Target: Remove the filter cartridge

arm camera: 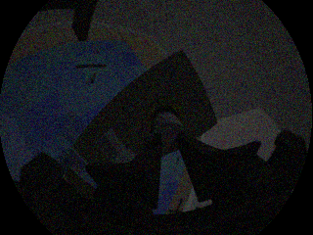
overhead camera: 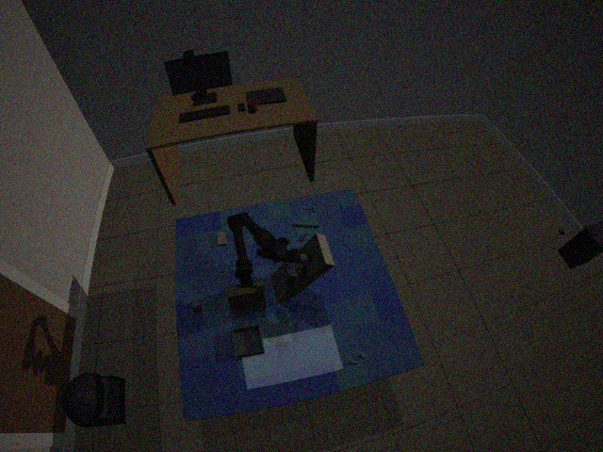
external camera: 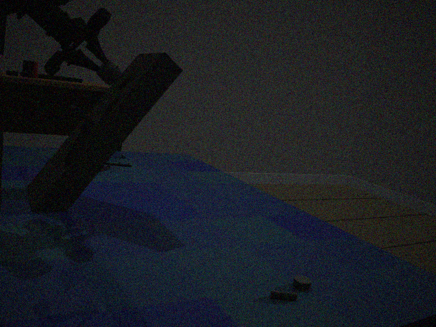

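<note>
The dark service panel [overhead camera: 287, 286] [external camera: 88, 140] [arm camera: 142, 98] leans at a slant beside the arm. My gripper [overhead camera: 297, 255] [external camera: 102, 67] [arm camera: 168, 135] is at its upper part, shut on the round grey filter cartridge [external camera: 112, 74] [arm camera: 167, 121]. In the exterior view the cartridge stands out from the panel's face; a dark opening edge shows around its top in the wrist view. Whether its inner end is still inside the hole cannot be told. Its slots are hidden or too dark to see. The square tray [overhead camera: 247, 342] stands near the arm's base, well away from the gripper.
A white sheet [overhead camera: 297, 357] lies beside the tray. A paler patch [arm camera: 114, 144] shows lower on the panel. Two small blocks [external camera: 302, 282] [external camera: 283, 296] lie on the blue mat [overhead camera: 380, 335]. A thin dark bar [overhead camera: 305, 225] [arm camera: 91, 66] lies behind the panel. A desk [overhead camera: 272, 121] stands at the back.
</note>
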Controlling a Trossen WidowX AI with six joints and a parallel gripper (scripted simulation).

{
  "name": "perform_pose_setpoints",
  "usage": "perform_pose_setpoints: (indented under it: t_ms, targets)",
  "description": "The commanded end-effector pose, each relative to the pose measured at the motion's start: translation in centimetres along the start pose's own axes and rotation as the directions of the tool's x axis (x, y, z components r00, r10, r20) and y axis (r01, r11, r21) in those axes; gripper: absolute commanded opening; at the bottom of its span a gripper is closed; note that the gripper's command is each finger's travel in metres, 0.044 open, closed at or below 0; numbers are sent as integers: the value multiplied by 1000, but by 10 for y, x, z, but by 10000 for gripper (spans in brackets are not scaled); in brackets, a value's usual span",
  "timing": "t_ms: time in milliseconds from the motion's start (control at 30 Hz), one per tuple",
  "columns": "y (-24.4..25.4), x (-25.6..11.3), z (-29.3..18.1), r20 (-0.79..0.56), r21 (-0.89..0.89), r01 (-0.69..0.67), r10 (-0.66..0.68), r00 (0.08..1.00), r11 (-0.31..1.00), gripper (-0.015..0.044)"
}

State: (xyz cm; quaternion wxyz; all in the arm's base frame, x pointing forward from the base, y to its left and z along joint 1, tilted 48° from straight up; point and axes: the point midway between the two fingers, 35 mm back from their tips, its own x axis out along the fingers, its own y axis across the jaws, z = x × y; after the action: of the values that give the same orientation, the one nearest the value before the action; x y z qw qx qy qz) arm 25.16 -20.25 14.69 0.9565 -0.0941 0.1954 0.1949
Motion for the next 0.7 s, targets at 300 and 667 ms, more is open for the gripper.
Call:
perform_pose_setpoints:
  t_ms: [300, 667]
  targets:
    - [22, -1, -10, 9, -10, 6, -6, 1000, 1000, 0]
    - [54, 4, -29, 9, -9, 6, -6, 1000, 1000, 0]
